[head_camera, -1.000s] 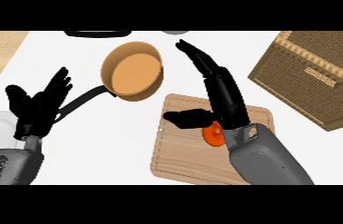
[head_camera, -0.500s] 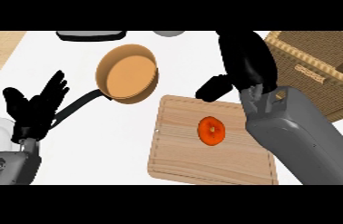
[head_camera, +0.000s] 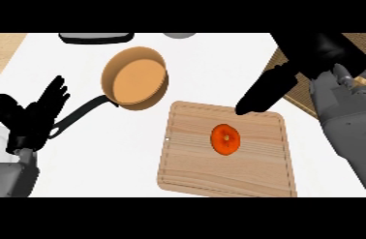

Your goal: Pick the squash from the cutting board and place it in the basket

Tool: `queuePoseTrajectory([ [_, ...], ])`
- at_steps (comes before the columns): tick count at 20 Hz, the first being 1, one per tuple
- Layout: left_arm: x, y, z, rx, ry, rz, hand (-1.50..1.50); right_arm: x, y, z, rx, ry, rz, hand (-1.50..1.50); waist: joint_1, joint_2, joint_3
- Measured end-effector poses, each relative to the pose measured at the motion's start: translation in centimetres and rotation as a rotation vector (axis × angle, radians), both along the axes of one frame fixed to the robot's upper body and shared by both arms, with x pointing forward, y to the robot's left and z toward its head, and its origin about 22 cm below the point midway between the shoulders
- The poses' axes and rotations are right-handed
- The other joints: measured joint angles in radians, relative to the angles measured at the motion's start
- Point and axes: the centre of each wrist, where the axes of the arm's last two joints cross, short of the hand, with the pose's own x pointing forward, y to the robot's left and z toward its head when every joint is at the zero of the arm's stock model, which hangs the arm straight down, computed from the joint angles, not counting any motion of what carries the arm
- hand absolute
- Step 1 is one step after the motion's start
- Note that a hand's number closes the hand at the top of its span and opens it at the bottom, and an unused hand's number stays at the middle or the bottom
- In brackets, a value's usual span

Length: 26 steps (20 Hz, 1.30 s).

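On cutting board [head_camera: 214,170], orange squash [head_camera: 226,139] lying near centre, untouched. Right hand [head_camera: 286,83] hovering above board's upper right corner, thumb apart, holding nothing. Basket [head_camera: 286,88] showing behind it. Left hand [head_camera: 32,117] resting open at left edge, beside pan [head_camera: 134,78].

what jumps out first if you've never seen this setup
The bright orange squash lying alone in the middle of the pale wooden cutting board. Then the big black right hand looming over the board's upper right corner, and the orange pan up left of it.
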Motion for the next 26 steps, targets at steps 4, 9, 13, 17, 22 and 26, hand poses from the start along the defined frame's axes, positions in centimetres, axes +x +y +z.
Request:
queuePoseTrajectory([
  [4,0.3,0.0,0.2,-0.004,-0.005,0.003,0.0,-1.7,-1.8,0.9,0.066,0.041,0.057,-1.5,-0.006,0.002,0.001],
  [9,0.2,0.3,-0.2,0.002,-0.01,0.006,0.0,-5.4,-4.3,0.2,0.115,0.018,0.075,-1.5,-0.004,0.005,0.002],
  [13,0.0,0.0,-0.5,0.001,-0.012,-0.001,0.0,-8.1,-5.6,-1.5,0.136,-0.01,0.063,-1.5,0.005,0.008,0.002],
  [17,-0.1,-0.1,-0.8,0.002,-0.017,-0.004,0.0,-9.5,-5.9,-4.3,0.127,-0.007,0.03,-1.5,0.015,0.012,0.002],
  [22,0.5,-0.8,-0.3,0.004,-0.017,-0.015,0.0,-9.7,-5.0,-8.4,0.135,-0.028,-0.027,-1.5,0.023,0.015,0.002],
  [26,0.6,-0.7,-0.3,0.001,-0.021,-0.029,0.0,-9.6,-4.7,-12.2,0.164,-0.049,-0.065,-1.5,0.026,0.016,0.003],
])
